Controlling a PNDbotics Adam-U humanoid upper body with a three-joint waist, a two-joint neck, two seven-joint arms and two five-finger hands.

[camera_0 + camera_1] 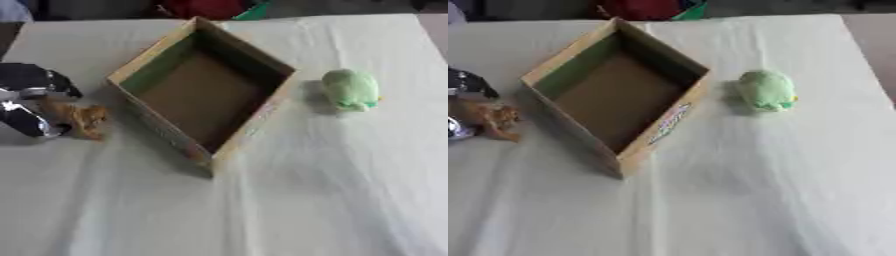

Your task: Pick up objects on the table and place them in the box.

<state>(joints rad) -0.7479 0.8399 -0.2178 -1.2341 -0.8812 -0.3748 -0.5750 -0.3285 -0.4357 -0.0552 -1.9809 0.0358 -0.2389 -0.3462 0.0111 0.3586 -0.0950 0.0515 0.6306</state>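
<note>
A: Box first: it stands open on the desk, turned so that one corner points toward the robot. I see only its brown floor, so nothing is placed in it yet.

B: Then the task is near its start?

A: I judge so. Two things are outside the box. On its left side the left hand is at a brown toy, and on its right side a green toy lies alone on the cloth, near the box wall but apart from it.

B: Does the hand hold the brown toy?

A: The fingers look open around it, and the toy seems to touch the desk. I think the grasp is not yet made. The right hand shows in neither view.

B: And the materials?

A: The desk has a white cloth with soft folds. The box is cardboard, stiff, with straight thin walls, a greenish inner side and a printed strip on the outer wall. The hand is hard, glossy black with silver parts. The green toy is round and plush-like. The brown one is smaller, irregular, also soft-looking; what it represents I cannot tell.
</note>
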